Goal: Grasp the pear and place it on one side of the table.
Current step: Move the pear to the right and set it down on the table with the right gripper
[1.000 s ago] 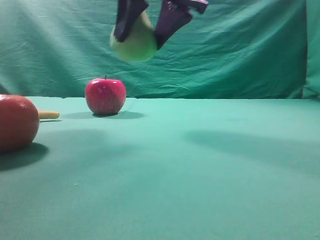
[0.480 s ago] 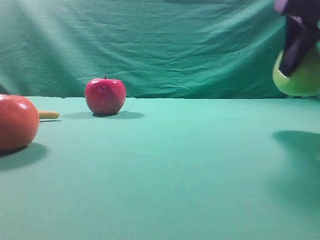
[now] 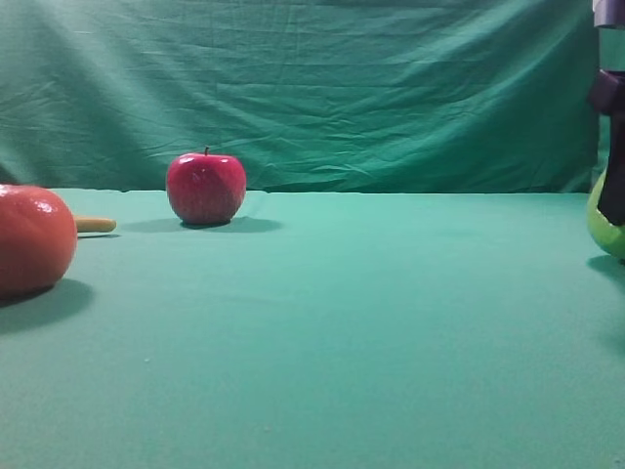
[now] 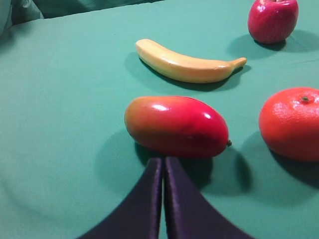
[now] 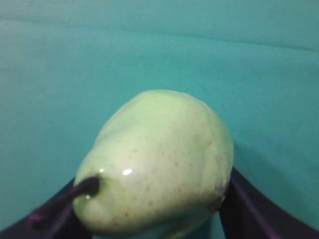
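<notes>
Orange point(image 3: 34, 239): large, round, orange-red; far left of the high view, resting on the table point(image 3: 342, 332), cut by the frame edge. Also in the left wrist view, at its right.

Banana point(image 3: 95, 225): only a yellow tip shows behind the orange in the high view; whole in the left wrist view.

Mango point(image 4: 175, 126): red and yellow, lying just ahead of the left gripper point(image 4: 163, 164); seen in the left wrist view only.

Left gripper: fingers pressed together, nothing between them, low over the cloth, short of the mango.

Apple point(image 3: 205, 188): red, upright, near the back of the table, well apart from the orange.

Backdrop point(image 3: 312, 88): wrinkled green cloth behind the table.

Pear point(image 5: 157, 164): yellow-green, speckled, dark stem pointing to the lower left in the right wrist view. At the far right edge of the high view, low over the table.

Right gripper point(image 5: 149, 209): dark fingers clamped on the pear from both sides.

Step in hand: carrying is about done; the pear is at the right side, in the lowering stage.

Next move calls for: setting the pear down on the cloth, then parting the fingers gently so the fruit neither rolls nor tips.

Hard to make out: whether the pear already touches the table; the frame cuts off most of it and its underside is hidden.
</notes>
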You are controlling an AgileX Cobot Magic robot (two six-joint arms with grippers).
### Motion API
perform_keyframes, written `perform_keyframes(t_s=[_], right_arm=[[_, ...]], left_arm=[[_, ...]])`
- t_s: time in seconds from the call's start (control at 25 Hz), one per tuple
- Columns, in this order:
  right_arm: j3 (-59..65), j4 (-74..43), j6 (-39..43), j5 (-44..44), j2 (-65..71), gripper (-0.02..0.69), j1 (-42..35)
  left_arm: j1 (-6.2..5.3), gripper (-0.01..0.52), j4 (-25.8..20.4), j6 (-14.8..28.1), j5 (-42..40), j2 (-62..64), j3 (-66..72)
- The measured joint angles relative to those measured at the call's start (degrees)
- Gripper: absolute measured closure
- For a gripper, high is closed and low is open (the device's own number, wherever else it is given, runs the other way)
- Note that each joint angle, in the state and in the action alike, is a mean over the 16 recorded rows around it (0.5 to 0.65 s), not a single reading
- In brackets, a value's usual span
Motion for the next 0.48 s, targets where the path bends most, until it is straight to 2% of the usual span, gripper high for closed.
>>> perform_keyframes(t_s=[0.28,0.48], right_arm=[[-1.2,0.1,0.0,3.1,0.5,0.088,-0.1],[-5.2,0.2,0.1,9.6,-0.4,0.059,-0.1]], left_arm=[[0.00,0.514,0.0,0.0,0.0,0.0,0.0],[0.00,0.514,0.0,0.0,0.0,0.0,0.0]])
